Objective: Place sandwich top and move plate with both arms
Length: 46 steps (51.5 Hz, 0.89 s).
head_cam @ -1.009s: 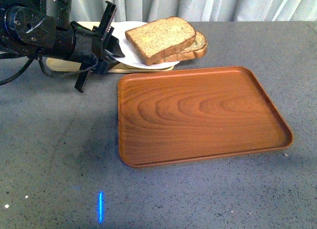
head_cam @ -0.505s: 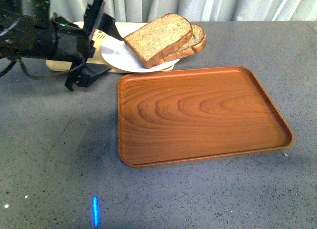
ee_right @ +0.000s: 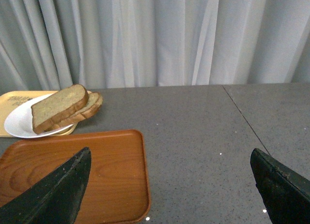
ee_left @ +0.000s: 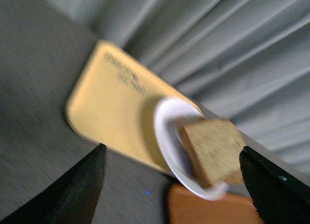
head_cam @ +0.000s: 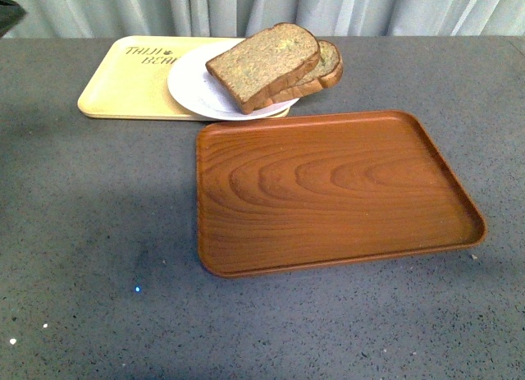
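Note:
The sandwich top (head_cam: 261,63), a thick brown bread slice, lies tilted on a smaller slice (head_cam: 325,70) on the white plate (head_cam: 194,89). The plate rests partly on the beige tray (head_cam: 123,84) at the back. Only a bit of my left arm shows in the front view, at the top left corner. My left gripper (ee_left: 174,185) is open and empty, raised off the table to the left of the plate (ee_left: 167,132) and the bread (ee_left: 213,149); this view is blurred. My right gripper (ee_right: 169,185) is open and empty, above the table to the right of the brown tray, well away from the plate (ee_right: 19,122) and bread (ee_right: 58,107).
A brown wood-grain tray (head_cam: 328,187) lies in front of the plate, mid-table; it also shows in the right wrist view (ee_right: 72,175). Grey curtains (ee_right: 155,35) hang behind the table's far edge. A seam (ee_right: 244,120) runs across the grey table top on the right.
My left arm has drawn back from the plate's left side and almost left the front view. The plate with the bread has settled lower and slightly left on the beige tray.

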Tool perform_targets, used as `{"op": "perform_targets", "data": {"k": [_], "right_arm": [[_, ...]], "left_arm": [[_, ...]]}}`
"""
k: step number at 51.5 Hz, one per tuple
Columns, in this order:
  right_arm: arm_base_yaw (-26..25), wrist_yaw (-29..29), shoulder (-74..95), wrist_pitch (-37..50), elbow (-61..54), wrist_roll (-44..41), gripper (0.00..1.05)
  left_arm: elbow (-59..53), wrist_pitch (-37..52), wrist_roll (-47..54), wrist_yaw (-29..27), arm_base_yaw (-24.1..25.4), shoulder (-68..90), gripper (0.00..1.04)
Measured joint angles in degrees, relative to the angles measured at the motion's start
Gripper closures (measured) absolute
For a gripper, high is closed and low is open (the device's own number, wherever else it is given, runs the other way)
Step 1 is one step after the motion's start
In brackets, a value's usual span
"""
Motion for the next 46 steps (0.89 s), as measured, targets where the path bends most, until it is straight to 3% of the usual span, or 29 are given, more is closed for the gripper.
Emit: {"op": "perform_targets", "data": {"k": [3, 6, 11, 20, 31, 36, 46], "right_arm": [[0.0, 0.0, 0.0, 0.0, 0.0, 0.0, 0.09], [0.0, 0.0, 0.0, 0.0, 0.0, 0.0, 0.09], [0.0, 0.0, 0.0, 0.0, 0.0, 0.0, 0.09], [0.0, 0.0, 0.0, 0.0, 0.0, 0.0, 0.09], [0.0, 0.0, 0.0, 0.0, 0.0, 0.0, 0.09], [0.0, 0.0, 0.0, 0.0, 0.0, 0.0, 0.09], [0.0, 0.0, 0.0, 0.0, 0.0, 0.0, 0.09]], "left_arm": [[-3.4, 6.2, 11.5, -8.2, -0.8, -1.2, 0.34], [-6.7, 7.5, 22.4, -11.8, -0.9, -4.7, 0.47], [-11.8, 6.6, 32.1, -12.4, -0.9, -11.3, 0.69], [-17.9, 2.4, 35.3, -12.5, -0.9, -21.1, 1.04], [-21.6, -3.5, 35.9, -12.5, -0.9, -30.6, 1.03], [-22.3, -12.5, 36.0, -12.5, -0.9, -39.7, 1.03], [-25.2, -22.2, 36.2, -12.5, -0.9, -53.0, 1.03]]}}
